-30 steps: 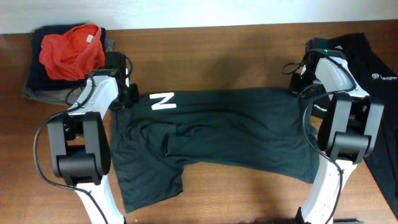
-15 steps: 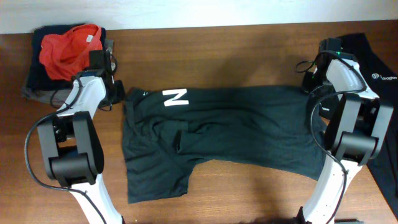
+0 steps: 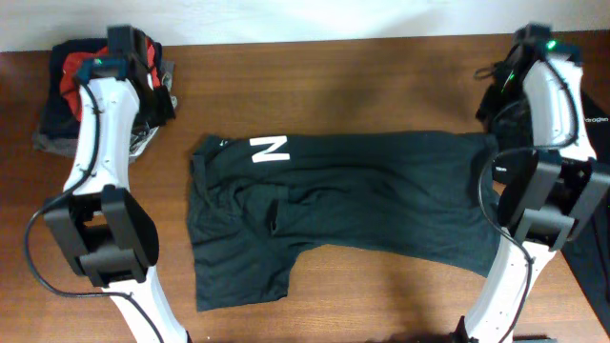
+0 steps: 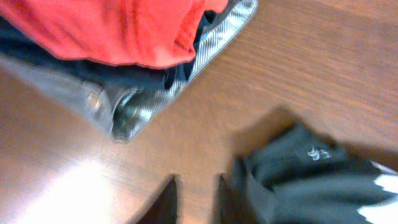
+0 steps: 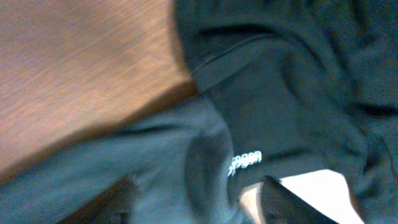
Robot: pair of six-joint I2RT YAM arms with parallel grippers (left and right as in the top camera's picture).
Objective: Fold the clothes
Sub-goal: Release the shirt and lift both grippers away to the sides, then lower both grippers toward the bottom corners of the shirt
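Here the table [image 3: 381,86] carries one black shirt [image 3: 362,205] laid out wide across its middle, sideways to the robot, creased in the centre and with one flap reaching toward the near edge. It lies folded in half lengthwise, which I judge is meant to give the next fold clean edges to work from; a first fold is already made.

Both arms stand well apart from it at the far corners, probably so the cloth rests free and in plain sight. The left arm [image 3: 95,143] reaches over a pile [image 3: 52,119] of dark clothes topped by a red garment [image 4: 112,31], set aside at the far left. The right arm [image 3: 553,95] hangs over a second shirt [image 3: 593,133] waiting at the right edge.

The left gripper [image 4: 196,202] shows its fingers only a narrow gap apart, nothing between them, above bare wood just beside the shirt's corner. The right gripper [image 5: 205,205] has its fingers spread wide and grips nothing, though that view is blurred; dark cloth with a small white print [image 5: 245,160] lies beneath.

A white N [image 3: 269,149] marks the shirt's far-left part.
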